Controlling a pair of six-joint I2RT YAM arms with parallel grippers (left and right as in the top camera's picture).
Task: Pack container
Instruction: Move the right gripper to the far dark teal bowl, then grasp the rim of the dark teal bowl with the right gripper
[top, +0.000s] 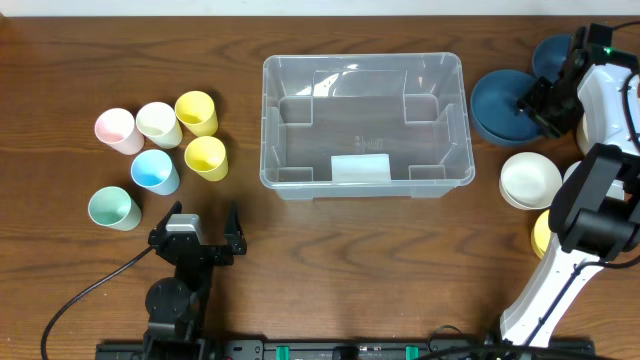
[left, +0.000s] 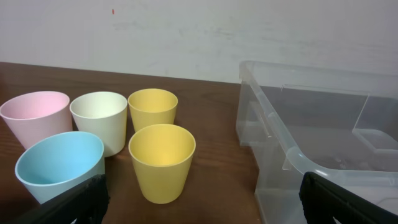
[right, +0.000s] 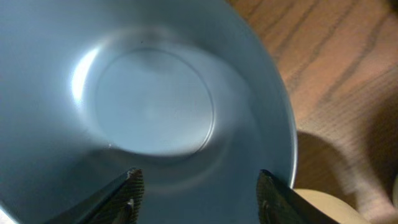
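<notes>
the container (top: 300, 140) lies mid-table. the left gripper (top: 198, 235) sits near-left of the container, well apart from it, jaws spread wide. the right gripper (top: 532, 108) hangs just right of the container over a blue bowl (top: 495, 100), its fingers (right: 132, 186) apart above the bowl's inside. cups (top: 205, 155) stand left of the container.

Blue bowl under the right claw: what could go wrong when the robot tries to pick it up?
1. Both fingers of the right gripper hover over the inside of the blue bowl, not astride its rim, so closing might grab nothing or slip on the smooth wall.
2. The white bowl sits close beside it, so a sliding blue bowl might knock it on the way to the container.
</notes>
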